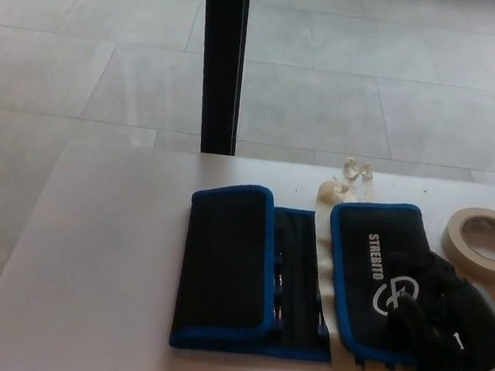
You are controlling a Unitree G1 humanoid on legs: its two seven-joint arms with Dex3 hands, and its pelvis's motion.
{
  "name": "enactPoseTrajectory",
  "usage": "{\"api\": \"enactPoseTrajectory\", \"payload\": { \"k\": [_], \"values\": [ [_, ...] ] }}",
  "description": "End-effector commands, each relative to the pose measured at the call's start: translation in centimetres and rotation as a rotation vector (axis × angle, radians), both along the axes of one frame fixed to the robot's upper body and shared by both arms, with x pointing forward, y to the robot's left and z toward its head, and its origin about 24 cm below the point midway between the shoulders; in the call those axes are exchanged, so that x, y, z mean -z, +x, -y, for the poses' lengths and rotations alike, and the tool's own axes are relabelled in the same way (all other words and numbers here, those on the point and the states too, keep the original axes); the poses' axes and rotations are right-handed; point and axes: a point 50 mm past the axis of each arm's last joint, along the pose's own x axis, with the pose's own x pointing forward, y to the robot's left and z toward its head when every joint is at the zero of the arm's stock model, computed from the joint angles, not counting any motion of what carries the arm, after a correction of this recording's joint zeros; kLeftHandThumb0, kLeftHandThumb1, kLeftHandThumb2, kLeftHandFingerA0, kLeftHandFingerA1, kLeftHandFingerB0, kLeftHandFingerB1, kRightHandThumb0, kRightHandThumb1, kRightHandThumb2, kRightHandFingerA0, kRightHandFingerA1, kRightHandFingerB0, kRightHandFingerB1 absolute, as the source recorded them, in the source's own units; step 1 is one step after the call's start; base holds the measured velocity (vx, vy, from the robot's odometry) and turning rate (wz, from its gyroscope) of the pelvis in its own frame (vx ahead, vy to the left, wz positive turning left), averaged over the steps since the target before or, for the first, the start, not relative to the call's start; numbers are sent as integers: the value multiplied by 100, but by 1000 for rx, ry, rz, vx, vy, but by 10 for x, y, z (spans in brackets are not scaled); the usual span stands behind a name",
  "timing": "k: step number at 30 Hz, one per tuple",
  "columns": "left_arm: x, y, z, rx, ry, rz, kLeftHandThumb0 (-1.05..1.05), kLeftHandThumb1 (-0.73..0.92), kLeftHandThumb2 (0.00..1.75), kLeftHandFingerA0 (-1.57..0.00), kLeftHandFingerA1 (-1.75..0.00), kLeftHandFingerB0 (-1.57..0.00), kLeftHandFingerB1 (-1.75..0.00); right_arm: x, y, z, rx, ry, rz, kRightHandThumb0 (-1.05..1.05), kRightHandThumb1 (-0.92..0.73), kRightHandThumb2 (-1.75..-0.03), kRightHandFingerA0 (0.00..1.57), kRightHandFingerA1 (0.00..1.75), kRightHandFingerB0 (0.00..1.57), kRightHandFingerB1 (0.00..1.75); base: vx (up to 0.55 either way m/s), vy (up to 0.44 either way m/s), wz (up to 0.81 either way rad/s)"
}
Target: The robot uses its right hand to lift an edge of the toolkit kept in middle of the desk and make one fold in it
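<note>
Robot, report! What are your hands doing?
Right hand resting on toolkit right flap, grip unclear. Left hand out of view. Tape roll nearby, not blocking.

Black fabric toolkit with blue piping (pixel 260 279) lying on a pale desk (pixel 101 250), both side flaps folded inward, the centre panel exposed. The robot's black right hand (pixel 440 322) rests on the right flap beside white lettering. A beige roll of tape (pixel 485 242) lies near the desk's right edge.

Head camera, seemingly near, overlooks desk (pixel 101 250).
</note>
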Motion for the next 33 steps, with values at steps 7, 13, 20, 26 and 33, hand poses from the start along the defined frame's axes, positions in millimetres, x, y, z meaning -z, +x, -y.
{"api": "enactPoseTrajectory", "payload": {
  "k": [7, 13, 20, 26, 33],
  "values": [
    [-11, -3, -12, 19, 49, -20, -95, 91, 87, -42, -52, -26, -41, -91, -5, 29, 125, 645, -63, -58, -91, -67, 35, 50, 22, 40, 0, 0, 0],
    [-12, -4, -12, 19, 50, -24, -95, 92, 88, -41, -53, -26, -41, -157, -16, 65, 133, 794, 97, -61, -89, -66, 43, 49, 34, 42, 0, 0, 0],
    [-11, -8, -13, 15, 48, -45, -92, 92, 87, -42, -50, -27, -41, -193, -46, 159, 307, 924, 304, -60, -91, -66, 29, 51, 20, 40, 0, 0, 0],
    [-9, -11, -11, 21, 30, -32, -96, 91, 88, -39, -51, -25, -40, -151, -99, 238, 764, 811, 439, -76, -75, -62, 70, 67, 56, 58, 0, 0, 0],
    [-10, -13, -9, 22, 46, -39, -94, 92, 88, -40, -51, -24, -41, -93, -162, 283, 1179, 791, 521, -81, -76, -64, 73, 88, 52, 77, 0, 0, 0]
  ]
}}
